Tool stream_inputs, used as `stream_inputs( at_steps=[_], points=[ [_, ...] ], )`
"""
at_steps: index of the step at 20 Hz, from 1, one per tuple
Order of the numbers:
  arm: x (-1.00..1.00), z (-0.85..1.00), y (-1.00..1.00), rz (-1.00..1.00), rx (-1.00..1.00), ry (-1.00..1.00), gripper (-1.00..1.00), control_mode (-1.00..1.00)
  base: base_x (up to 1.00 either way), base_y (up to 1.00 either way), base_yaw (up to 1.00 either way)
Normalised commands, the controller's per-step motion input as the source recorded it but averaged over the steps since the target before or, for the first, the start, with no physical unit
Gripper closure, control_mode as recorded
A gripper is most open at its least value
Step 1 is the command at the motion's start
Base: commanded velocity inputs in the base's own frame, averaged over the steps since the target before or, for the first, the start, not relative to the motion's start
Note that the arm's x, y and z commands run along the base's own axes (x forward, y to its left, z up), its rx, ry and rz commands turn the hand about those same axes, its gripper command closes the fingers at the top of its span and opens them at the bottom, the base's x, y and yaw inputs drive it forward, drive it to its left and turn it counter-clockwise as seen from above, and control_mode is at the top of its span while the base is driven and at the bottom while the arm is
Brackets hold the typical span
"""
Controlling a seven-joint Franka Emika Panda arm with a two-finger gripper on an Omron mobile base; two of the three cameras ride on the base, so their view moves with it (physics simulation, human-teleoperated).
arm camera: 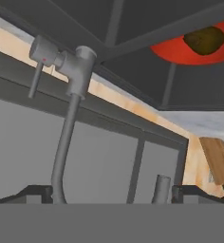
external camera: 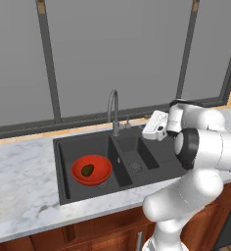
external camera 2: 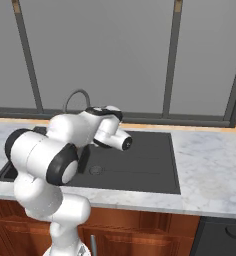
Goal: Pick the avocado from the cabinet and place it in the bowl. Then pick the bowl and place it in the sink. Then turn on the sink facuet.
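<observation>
With the avocado (external camera: 88, 169) lying in the red bowl (external camera: 103, 169) and the bowl set in the left basin of the sink (external camera: 63, 162), only the gooseneck faucet (external camera: 113, 105) remains; gripper (external camera: 148, 131) spread wide, empty, aimed at it.

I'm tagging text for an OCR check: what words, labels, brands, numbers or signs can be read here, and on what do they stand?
None: no readable text in any view.
Bowl, avocado, sink: plain, no markings.
Faucet: no lettering; the hand view shows a tiny red dot on its base, not a character.
Gripper: no brand or label legible.
</observation>
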Motion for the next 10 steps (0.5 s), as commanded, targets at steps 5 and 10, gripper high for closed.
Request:
stream_inputs(
  at_steps=[5, 10],
  points=[
    [0.38, -0.1, 0.1, 0.0, 0.02, 0.03, -1.0, -1.0, 0.0, 0.0, 0.0],
    [0.45, -0.11, 0.12, 0.0, 0.02, 0.07, -1.0, -1.0, 0.0, 0.0, 0.0]
  ],
)
